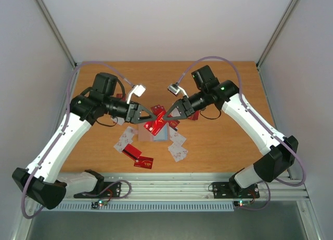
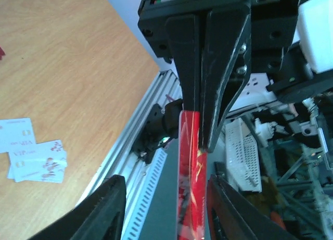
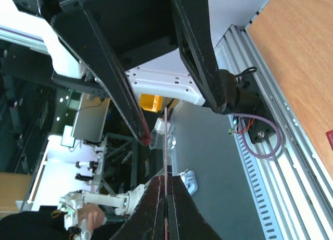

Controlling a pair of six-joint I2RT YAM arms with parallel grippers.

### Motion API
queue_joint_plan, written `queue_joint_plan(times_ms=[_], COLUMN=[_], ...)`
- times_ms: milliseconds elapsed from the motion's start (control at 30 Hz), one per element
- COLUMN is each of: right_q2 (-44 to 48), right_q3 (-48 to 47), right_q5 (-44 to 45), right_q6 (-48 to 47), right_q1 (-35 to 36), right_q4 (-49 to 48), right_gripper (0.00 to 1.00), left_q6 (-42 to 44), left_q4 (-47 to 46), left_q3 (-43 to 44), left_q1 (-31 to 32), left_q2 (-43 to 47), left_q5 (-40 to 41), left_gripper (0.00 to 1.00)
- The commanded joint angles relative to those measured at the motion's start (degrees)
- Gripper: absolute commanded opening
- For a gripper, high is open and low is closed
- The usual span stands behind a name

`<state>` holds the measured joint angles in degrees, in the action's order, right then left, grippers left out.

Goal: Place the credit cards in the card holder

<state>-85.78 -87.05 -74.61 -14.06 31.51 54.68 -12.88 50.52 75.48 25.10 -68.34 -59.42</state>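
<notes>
My right gripper (image 1: 163,116) is shut on a red credit card (image 1: 155,127) and holds it above the table's middle. In the right wrist view the card (image 3: 166,146) shows edge-on, sticking out of my shut gripper (image 3: 166,178). My left gripper (image 1: 150,115) faces it, open. In the left wrist view the red card (image 2: 190,188) stands between the left gripper's (image 2: 165,180) spread fingers, nearer the right one and touching neither. The card holder (image 1: 162,135) lies below the grippers, its blue-grey inside showing, partly hidden.
Loose white cards (image 1: 125,141) and red cards (image 1: 143,162) lie on the wooden table (image 1: 223,141) near the front; more white ones (image 1: 178,152) lie to the right, and red ones (image 1: 193,115) behind the right gripper. White cards (image 2: 36,156) show in the left wrist view.
</notes>
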Motion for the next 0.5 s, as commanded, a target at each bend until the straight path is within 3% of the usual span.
queue_joint_plan(times_ms=[0,167,467], right_q2=[-1.0,-1.4,-5.9], right_q3=[-2.9,-3.2,-9.8], right_q5=[-3.3,-2.8,-3.0], right_q6=[-6.3,-7.6,-15.5], right_q1=[-0.2,-0.2,-0.2], right_q4=[6.7,7.5,17.0], right_gripper=[0.01,0.01,0.01], left_q6=[3.9,2.6,1.8], left_q4=[2.7,2.0,2.5], left_q3=[3.1,3.3,1.6], left_q1=[0.0,0.0,0.1], left_q2=[-1.1,-2.2,-2.3], left_q5=[-3.5,-6.8,-10.4], left_gripper=[0.39,0.21,0.2])
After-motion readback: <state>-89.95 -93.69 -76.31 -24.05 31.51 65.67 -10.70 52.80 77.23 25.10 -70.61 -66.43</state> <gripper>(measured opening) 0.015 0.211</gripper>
